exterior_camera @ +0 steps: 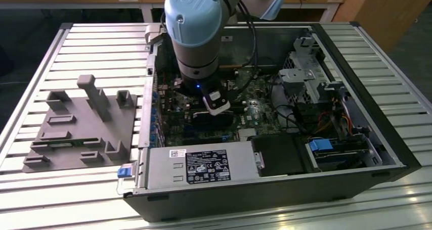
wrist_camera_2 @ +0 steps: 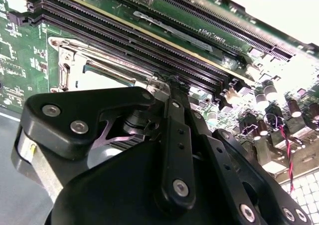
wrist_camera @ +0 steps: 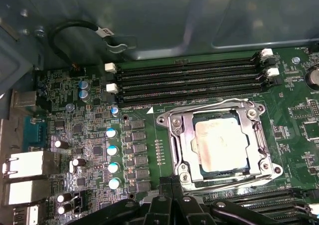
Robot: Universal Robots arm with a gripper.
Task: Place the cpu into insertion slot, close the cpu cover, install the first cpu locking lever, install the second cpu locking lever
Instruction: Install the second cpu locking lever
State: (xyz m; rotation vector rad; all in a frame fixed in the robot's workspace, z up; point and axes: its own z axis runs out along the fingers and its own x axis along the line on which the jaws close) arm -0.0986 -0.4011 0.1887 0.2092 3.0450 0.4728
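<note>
Slatted metal table (exterior_camera: 88, 43), pale ribs running across, carries everything. On it, toward the exterior view's left, a grey fixture plate (exterior_camera: 78, 126) with upright blocks and pegs, lying flat. Just beside that plate, toward the exterior view's right, an open computer case (exterior_camera: 270, 189) rests on its side, dark shell, interior facing up. Plate and case close, contact unclear.

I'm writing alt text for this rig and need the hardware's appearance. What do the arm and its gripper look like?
The arm is a fat silver-grey cylinder with a pale blue joint cap; a black cable runs beside it. The gripper is matte black, built of flat linkage plates fastened with round silver screws.
</note>
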